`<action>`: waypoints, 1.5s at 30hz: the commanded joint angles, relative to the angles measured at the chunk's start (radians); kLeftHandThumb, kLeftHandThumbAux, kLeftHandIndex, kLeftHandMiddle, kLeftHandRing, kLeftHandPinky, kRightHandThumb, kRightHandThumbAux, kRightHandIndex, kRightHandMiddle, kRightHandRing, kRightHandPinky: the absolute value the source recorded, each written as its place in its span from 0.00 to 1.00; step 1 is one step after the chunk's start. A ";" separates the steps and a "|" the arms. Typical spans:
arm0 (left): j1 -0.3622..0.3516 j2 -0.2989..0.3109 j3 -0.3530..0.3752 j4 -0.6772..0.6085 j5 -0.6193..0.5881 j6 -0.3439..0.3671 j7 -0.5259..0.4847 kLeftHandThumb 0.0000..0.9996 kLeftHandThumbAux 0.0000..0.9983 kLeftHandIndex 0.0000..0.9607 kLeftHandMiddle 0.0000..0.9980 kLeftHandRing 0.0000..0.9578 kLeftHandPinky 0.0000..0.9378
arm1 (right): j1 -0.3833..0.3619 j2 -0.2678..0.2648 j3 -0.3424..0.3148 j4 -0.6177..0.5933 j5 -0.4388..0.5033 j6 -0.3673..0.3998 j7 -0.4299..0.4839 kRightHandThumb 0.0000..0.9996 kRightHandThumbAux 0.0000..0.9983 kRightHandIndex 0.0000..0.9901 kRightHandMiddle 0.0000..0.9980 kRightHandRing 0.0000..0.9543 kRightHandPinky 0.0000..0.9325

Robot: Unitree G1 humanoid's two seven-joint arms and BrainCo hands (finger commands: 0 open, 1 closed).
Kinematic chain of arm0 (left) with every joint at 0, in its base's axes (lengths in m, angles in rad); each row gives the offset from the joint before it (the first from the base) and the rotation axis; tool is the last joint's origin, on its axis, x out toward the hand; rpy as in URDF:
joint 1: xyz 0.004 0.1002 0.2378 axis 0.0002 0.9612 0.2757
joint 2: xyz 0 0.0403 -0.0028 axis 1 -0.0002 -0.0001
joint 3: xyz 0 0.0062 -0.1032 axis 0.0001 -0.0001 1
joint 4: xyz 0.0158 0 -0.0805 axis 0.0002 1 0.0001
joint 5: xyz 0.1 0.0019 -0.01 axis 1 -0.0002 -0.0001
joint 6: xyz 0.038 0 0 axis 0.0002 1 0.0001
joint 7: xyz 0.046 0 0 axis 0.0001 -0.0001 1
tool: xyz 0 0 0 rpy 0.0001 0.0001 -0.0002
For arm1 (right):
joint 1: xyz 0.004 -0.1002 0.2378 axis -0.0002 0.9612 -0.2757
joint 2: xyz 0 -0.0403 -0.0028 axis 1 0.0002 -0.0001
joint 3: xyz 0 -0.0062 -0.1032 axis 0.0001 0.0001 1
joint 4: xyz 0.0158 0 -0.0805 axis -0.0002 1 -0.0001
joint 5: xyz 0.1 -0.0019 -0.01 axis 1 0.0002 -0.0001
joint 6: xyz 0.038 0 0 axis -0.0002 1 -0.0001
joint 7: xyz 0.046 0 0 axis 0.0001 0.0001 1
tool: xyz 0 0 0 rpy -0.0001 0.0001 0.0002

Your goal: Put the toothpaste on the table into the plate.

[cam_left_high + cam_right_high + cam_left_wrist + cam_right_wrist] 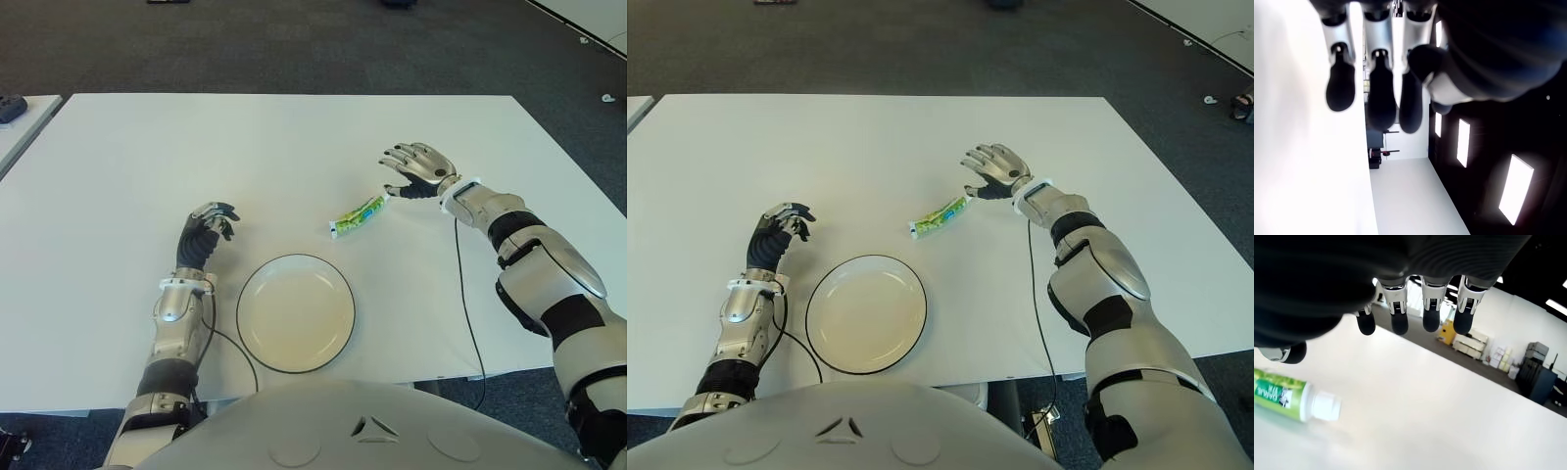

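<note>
**Toothpaste on the bench, right hand open just beside its cap**

Nearest the robot, a round, shallow plate point(295, 312) with a cream face and a thin dark rim sits empty on the smooth white bench point(118, 166). Just left of the plate is the left hand point(206, 233), metal-jointed with dark fingertips; its fingers are loosely curled and hold nothing, and a thin black cable loops from its wrist past the plate's near edge.

Farther out and to the right of the plate lies the toothpaste point(359, 215), a slim green tube with a blue and white label, lying flat and slanted, its white screw cap pointing far-right. It is apart from the plate.

The right hand point(416, 168) is just beyond that cap end, palm down, fingers spread and holding nothing. From its wrist camera the tube's white cap point(1325, 406) shows below the dark rounded fingertips point(1430, 323), not between them.

Beyond the bench's far edge is dark grey carpeted floor point(294, 44).
</note>
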 commanded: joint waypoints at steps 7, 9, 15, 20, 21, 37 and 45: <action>0.001 0.003 0.001 -0.008 0.021 -0.007 0.020 0.84 0.67 0.44 0.52 0.71 0.73 | -0.068 0.026 -0.052 -0.043 0.049 -0.050 0.058 0.51 0.12 0.00 0.00 0.00 0.00; 0.005 0.001 0.001 -0.017 0.018 -0.001 0.020 0.84 0.67 0.44 0.51 0.71 0.73 | -0.077 0.034 -0.057 -0.051 0.053 -0.052 0.068 0.52 0.12 0.00 0.00 0.00 0.00; 0.012 -0.004 0.002 -0.038 0.009 0.022 0.024 0.84 0.67 0.44 0.51 0.70 0.70 | -0.090 0.057 -0.058 -0.065 0.053 -0.056 0.083 0.52 0.12 0.00 0.00 0.00 0.00; 0.025 -0.010 0.005 -0.065 0.004 0.039 0.031 0.84 0.67 0.44 0.50 0.69 0.69 | -0.090 0.084 -0.047 -0.068 0.044 -0.065 0.082 0.53 0.12 0.00 0.00 0.00 0.00; 0.028 -0.012 0.006 -0.069 0.002 0.040 0.031 0.84 0.67 0.44 0.50 0.69 0.69 | -0.090 0.092 -0.043 -0.065 0.040 -0.064 0.083 0.53 0.12 0.00 0.00 0.00 0.00; 0.048 -0.008 0.017 -0.063 0.003 0.027 0.037 0.84 0.67 0.44 0.50 0.68 0.68 | -0.066 0.146 0.043 -0.009 -0.031 -0.053 0.067 0.55 0.14 0.00 0.00 0.00 0.00; 0.057 -0.004 0.023 -0.065 0.005 0.029 0.027 0.84 0.68 0.44 0.50 0.68 0.68 | -0.054 0.134 0.062 0.000 -0.048 -0.051 0.052 0.55 0.14 0.00 0.00 0.00 0.00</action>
